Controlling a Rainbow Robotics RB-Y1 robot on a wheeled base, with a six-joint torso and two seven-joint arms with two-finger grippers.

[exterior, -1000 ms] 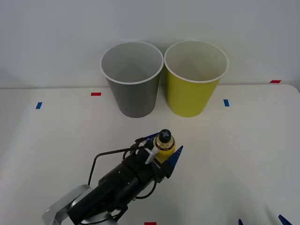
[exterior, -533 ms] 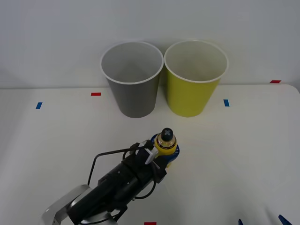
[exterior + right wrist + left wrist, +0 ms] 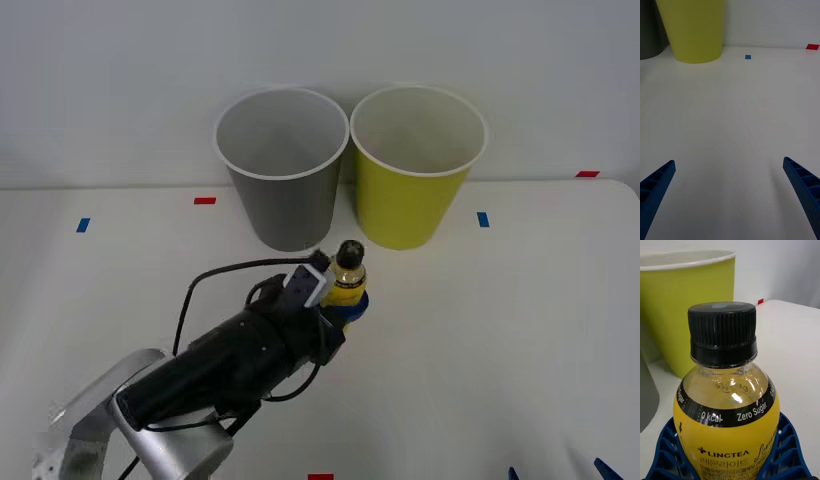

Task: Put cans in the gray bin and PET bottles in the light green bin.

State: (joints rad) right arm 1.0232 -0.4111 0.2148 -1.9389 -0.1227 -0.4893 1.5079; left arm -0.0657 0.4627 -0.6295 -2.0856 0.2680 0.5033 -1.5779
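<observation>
My left gripper [image 3: 345, 303] w/ its blue ribbed fingers [image 3: 788, 450] is clamped round the small yellow PET bottle [image 3: 348, 279], black screw cap, clear shoulder, held upright just in front of the two bins, about level w/ the gap between them. The round dark-gray bin w/ white rim [image 3: 285, 165] stands touching or nearly touching the round lime-green bin w/ white rim [image 3: 415, 165] at the back of the white table [image 3: 520, 330]. My right gripper [image 3: 730, 195] sits low over the table near my side, fingers spread wide, holding nothing.
</observation>
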